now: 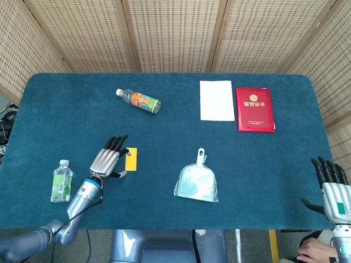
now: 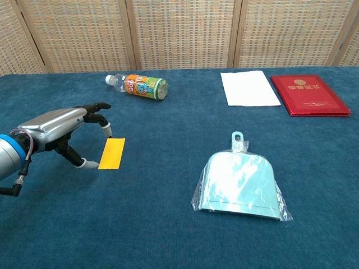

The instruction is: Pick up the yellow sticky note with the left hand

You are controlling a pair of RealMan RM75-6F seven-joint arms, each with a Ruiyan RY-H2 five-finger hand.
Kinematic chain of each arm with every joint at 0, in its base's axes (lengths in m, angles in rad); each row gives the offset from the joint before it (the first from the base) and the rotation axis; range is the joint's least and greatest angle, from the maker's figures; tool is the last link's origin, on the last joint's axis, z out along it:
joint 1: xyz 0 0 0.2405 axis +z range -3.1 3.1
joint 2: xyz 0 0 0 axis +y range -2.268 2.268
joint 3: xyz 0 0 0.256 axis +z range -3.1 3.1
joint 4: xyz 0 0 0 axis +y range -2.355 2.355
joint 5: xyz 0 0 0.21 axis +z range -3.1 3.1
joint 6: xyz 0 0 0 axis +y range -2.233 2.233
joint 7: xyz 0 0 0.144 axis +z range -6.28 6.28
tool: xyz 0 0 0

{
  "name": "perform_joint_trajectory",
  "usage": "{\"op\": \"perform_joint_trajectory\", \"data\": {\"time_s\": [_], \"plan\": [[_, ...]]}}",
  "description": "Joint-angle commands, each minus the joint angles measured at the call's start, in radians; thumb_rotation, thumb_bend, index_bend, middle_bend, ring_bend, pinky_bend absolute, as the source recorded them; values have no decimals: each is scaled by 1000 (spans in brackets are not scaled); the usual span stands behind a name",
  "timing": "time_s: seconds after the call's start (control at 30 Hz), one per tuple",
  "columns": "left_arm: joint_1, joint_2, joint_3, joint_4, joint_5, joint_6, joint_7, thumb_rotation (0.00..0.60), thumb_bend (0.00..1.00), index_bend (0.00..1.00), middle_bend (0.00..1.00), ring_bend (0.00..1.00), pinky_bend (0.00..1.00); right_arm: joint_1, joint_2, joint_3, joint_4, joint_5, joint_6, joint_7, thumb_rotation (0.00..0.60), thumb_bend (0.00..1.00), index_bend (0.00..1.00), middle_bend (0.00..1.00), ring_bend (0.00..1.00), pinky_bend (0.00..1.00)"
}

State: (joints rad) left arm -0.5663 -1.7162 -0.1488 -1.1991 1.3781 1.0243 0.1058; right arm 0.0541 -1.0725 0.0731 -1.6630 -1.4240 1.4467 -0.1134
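Note:
The yellow sticky note (image 1: 131,159) (image 2: 112,152) lies flat on the blue tablecloth, left of centre. My left hand (image 1: 107,160) (image 2: 64,130) hovers just to its left, fingers spread and arched, fingertips at the note's left edge and holding nothing. Whether they touch the note cannot be told. My right hand (image 1: 332,187) stays at the table's near right corner, fingers spread and empty; the chest view does not show it.
An orange-labelled bottle (image 1: 140,101) (image 2: 139,86) lies on its side at the back left. A white paper (image 1: 216,100) and a red booklet (image 1: 254,109) lie at the back right. A bagged dustpan (image 1: 197,180) (image 2: 240,181) sits centre front. A small green-labelled bottle (image 1: 61,181) lies on its side to the left of my left wrist.

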Motion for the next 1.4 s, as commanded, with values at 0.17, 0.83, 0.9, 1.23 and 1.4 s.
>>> {"op": "perform_joint_trajectory", "data": {"time_s": [0.17, 0.83, 0.9, 1.23, 1.4], "plan": [[-12, -32, -2, 21, -26, -15, 2, 600, 201, 371, 0, 0, 0, 4, 4, -2, -4, 5, -14, 22, 600, 0, 0, 0, 0, 0], [-44, -110, -12, 121, -82, -46, 13, 600, 201, 370, 0, 0, 0, 6, 20, 2, 4, 14, -25, 79, 600, 0, 0, 0, 0, 0], [-53, -122, -23, 147, -87, -49, 1, 600, 203, 370, 0, 0, 0, 7, 21, 2, 6, 15, -26, 81, 600, 0, 0, 0, 0, 0], [-72, -91, -62, 135, -80, -5, -27, 600, 202, 369, 0, 0, 0, 9, 21, 1, 7, 19, -32, 79, 600, 0, 0, 0, 0, 0], [-54, -48, -64, 61, -80, 24, -38, 600, 197, 363, 0, 0, 0, 9, 20, -1, 3, 16, -30, 73, 600, 0, 0, 0, 0, 0]]}}
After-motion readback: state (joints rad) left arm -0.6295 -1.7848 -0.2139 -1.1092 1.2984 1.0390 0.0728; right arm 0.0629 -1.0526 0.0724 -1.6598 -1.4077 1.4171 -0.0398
